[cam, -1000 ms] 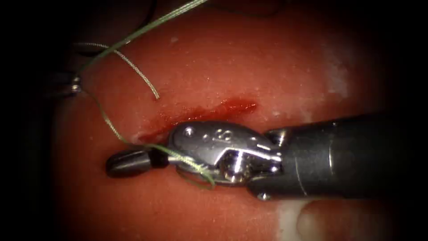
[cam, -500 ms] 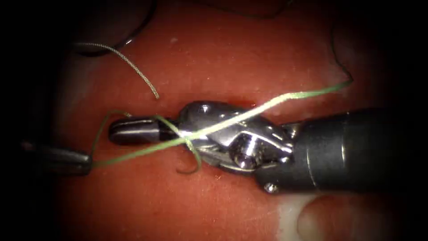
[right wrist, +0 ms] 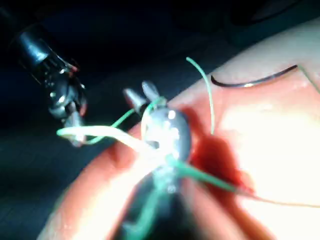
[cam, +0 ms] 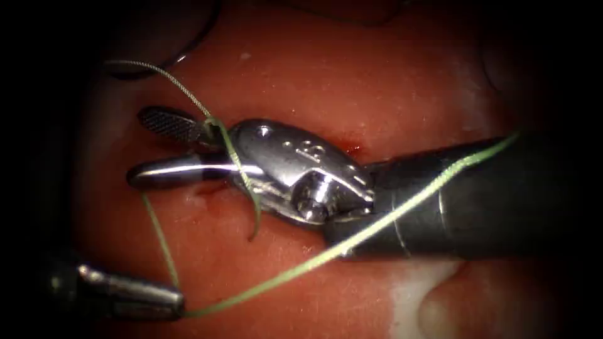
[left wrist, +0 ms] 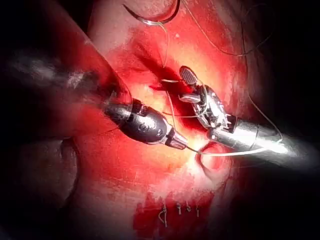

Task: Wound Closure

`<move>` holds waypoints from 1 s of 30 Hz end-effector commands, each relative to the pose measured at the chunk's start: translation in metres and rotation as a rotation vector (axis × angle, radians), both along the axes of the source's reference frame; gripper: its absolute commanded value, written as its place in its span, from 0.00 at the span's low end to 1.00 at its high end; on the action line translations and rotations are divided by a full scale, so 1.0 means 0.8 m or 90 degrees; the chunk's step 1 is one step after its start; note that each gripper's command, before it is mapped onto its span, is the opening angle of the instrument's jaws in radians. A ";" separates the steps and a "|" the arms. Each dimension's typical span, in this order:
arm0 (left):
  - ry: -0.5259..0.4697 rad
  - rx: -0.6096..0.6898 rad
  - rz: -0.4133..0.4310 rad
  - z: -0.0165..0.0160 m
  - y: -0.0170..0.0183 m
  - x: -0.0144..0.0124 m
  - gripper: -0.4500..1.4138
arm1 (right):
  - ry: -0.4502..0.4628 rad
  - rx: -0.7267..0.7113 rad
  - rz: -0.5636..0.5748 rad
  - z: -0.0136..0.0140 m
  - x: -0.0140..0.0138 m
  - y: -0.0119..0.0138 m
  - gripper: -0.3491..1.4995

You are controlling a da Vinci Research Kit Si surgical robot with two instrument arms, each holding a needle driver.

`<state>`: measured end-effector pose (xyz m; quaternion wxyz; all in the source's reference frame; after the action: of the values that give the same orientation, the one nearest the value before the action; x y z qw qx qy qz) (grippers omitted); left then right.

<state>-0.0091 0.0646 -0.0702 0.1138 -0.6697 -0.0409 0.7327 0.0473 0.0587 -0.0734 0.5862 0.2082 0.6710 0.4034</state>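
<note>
Left tool (cam: 173,301) grips the thread (cam: 377,223), wrapped around the right tool (cam: 157,147), whose jaws gape wide; needle (left wrist: 152,17) lies free on tissue (cam: 301,69) beyond them.

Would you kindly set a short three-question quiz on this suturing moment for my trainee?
1. True or false: the right arm's silver tool has its fingers open.
2. What does the left arm's dark tool hold?
3. The curved steel needle is: A in the right tool; B loose on the red tissue; C in the left tool.
Key: 1 true; 2 the green thread; 3 B.
</note>
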 end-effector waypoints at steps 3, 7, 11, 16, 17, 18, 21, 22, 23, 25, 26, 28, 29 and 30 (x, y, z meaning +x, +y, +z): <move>-0.009 0.011 0.009 -0.0017 0.0002 -0.0017 0.05 | -0.022 -0.003 0.010 0.0010 0.0023 -0.0008 0.81; -0.017 0.013 0.008 -0.0025 0.0006 -0.0021 0.05 | -0.027 -0.003 0.010 0.0012 0.0023 -0.0010 0.81; -0.031 0.019 0.007 -0.0044 0.0013 -0.0022 0.05 | -0.085 -0.022 -0.023 0.0019 0.0024 -0.0016 0.81; -0.047 0.025 0.021 -0.0061 0.0020 -0.0029 0.05 | -0.143 -0.028 -0.058 0.0029 0.0026 -0.0028 0.80; -0.052 0.027 0.023 -0.0066 0.0021 -0.0032 0.05 | -0.151 -0.026 -0.063 0.0029 0.0026 -0.0029 0.80; -0.054 0.028 0.025 -0.0069 0.0022 -0.0034 0.05 | -0.158 -0.028 -0.068 0.0029 0.0026 -0.0030 0.80; -0.071 0.033 0.039 -0.0087 0.0026 -0.0047 0.05 | -0.176 -0.027 -0.080 0.0027 0.0026 -0.0033 0.78; -0.071 0.033 0.039 -0.0087 0.0026 -0.0047 0.05 | -0.176 -0.027 -0.080 0.0027 0.0026 -0.0033 0.78; -0.073 0.034 0.042 -0.0090 0.0026 -0.0049 0.05 | -0.180 -0.025 -0.083 0.0027 0.0026 -0.0033 0.78; -0.081 0.037 0.049 -0.0100 0.0029 -0.0051 0.05 | -0.194 -0.026 -0.093 0.0028 0.0026 -0.0037 0.78; -0.086 0.041 0.053 -0.0107 0.0037 -0.0049 0.05 | -0.184 -0.027 -0.107 0.0027 0.0024 -0.0040 0.78; -0.090 0.041 0.055 -0.0116 0.0054 -0.0040 0.05 | -0.170 -0.026 -0.131 0.0025 0.0021 -0.0043 0.77; -0.090 0.038 0.052 -0.0120 0.0064 -0.0035 0.05 | -0.164 -0.026 -0.140 0.0025 0.0021 -0.0045 0.76; -0.090 0.034 0.050 -0.0123 0.0073 -0.0031 0.05 | -0.160 -0.026 -0.149 0.0024 0.0020 -0.0046 0.75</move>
<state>-0.0107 0.0715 -0.0808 0.0994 -0.7143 -0.0914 0.6867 0.0481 0.0551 -0.0716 0.7135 0.2242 0.5709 0.3386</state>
